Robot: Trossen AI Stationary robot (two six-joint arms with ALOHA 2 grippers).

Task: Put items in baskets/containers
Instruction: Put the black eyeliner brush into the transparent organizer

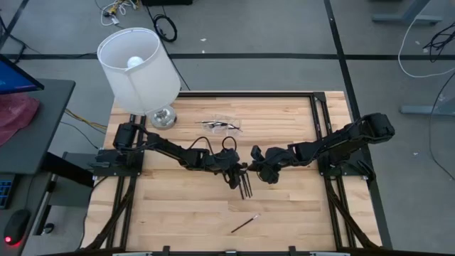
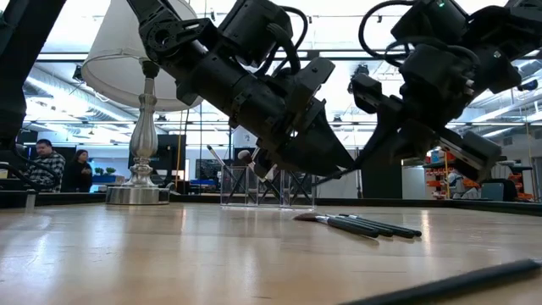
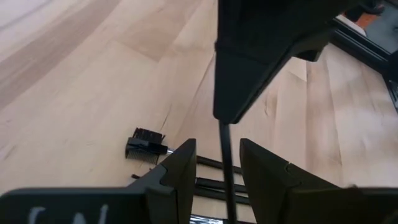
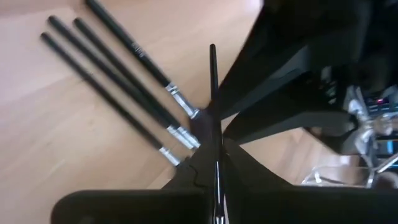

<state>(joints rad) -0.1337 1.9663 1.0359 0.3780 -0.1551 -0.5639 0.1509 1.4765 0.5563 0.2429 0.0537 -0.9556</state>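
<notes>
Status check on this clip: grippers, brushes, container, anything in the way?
Right gripper shut on one brush, mid-table. Left gripper open around the same brush, handover. Four brushes below, one nearer the front. Clear container unobstructed, lamp beside.

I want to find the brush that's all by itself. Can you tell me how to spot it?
Start at the white lamp at the table's far left corner, then look across the wooden table to the opposite edge. There, nearer than both grippers, one lone brush lies slanted. The other brushes lie side by side in a bunch under the grippers; this one has bare wood all around it.
</notes>
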